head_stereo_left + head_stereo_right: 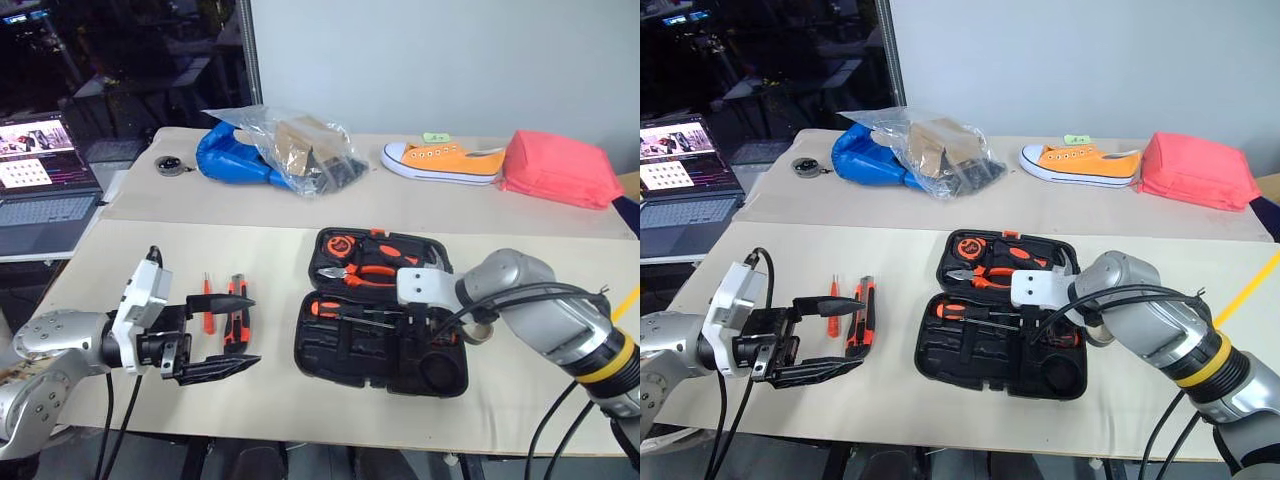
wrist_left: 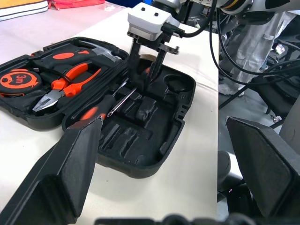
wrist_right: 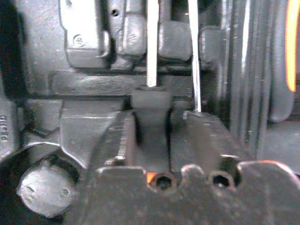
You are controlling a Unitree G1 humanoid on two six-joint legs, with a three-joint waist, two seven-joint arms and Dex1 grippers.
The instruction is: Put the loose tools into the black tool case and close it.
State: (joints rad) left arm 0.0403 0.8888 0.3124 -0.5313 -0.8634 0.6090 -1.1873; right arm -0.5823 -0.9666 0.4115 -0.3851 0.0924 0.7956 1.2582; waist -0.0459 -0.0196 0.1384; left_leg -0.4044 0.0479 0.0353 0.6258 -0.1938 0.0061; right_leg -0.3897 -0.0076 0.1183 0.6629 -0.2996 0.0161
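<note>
Black tool case lying open on the tabletop, both halves flat, lid half farther from the robot than the recessed half. In the lid half: orange-handled pliers, an orange tape measure and a hammer. In the recessed half: a black-and-orange screwdriver along the edge nearest the lid, a second thin metal shaft just beside it, other recesses bare. Right claw reaching down into the recessed half, fingers about half open around the handle of the second shaft; whether it grips it, cannot tell. Small beige tape roll on the tabletop just beside the case, at its right edge, partly hidden behind the right arm. Left of the case, apart from it: orange-black utility knife and, just left of that, a thin all-orange screwdriver, both lengthwise on the tabletop. Left claw hovering near those two, left of the case, pointing toward it, spread wide and holding nothing. Beyond the case, at the far side: blue bag under a clear plastic bag, an orange sneaker, a pink pouch. Far left of the case, off the tabletop: an open laptop.
</note>
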